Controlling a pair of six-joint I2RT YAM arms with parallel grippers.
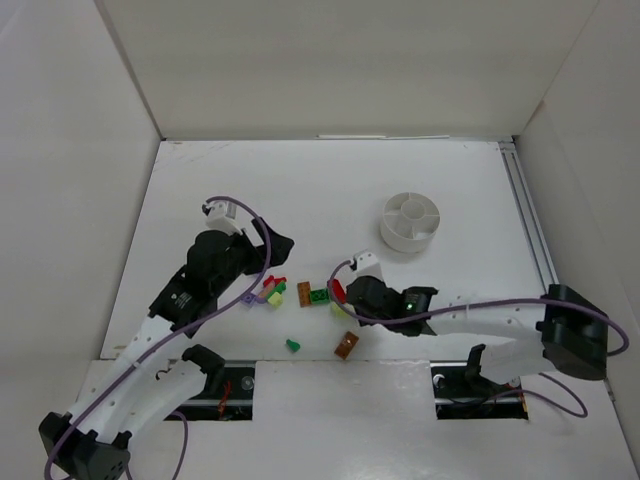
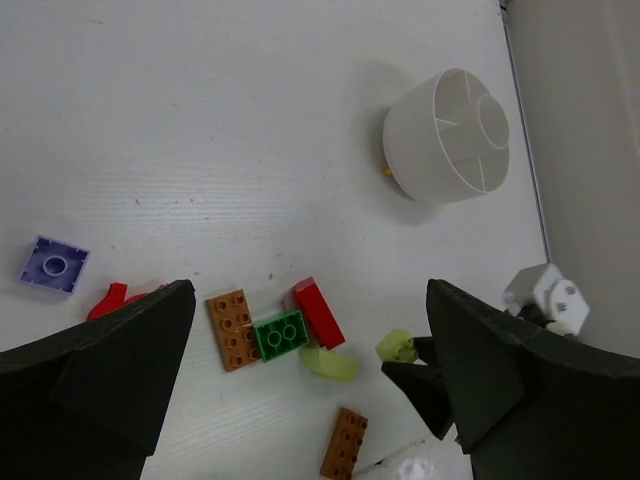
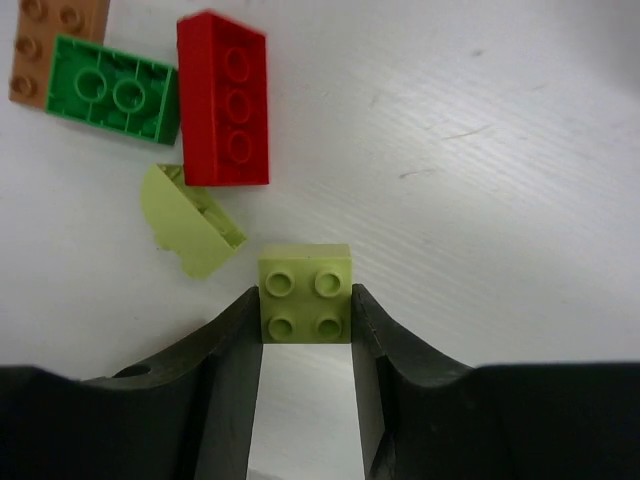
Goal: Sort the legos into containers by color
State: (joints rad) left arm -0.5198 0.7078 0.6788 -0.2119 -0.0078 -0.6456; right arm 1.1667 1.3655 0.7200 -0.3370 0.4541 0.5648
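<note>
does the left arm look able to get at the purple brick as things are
Probably yes: the left gripper is open and the purple brick lies flat on the table just beside it, uncovered, with a few other pieces nearby.

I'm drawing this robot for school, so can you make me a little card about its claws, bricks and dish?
Right claw: closed on the small pale yellow square plastic brick
Left claw: wide open, holding nothing
Round white plastic dish: no bricks seen inside
Loose nearby: red rectangular plastic brick, green rectangular plastic brick
</note>
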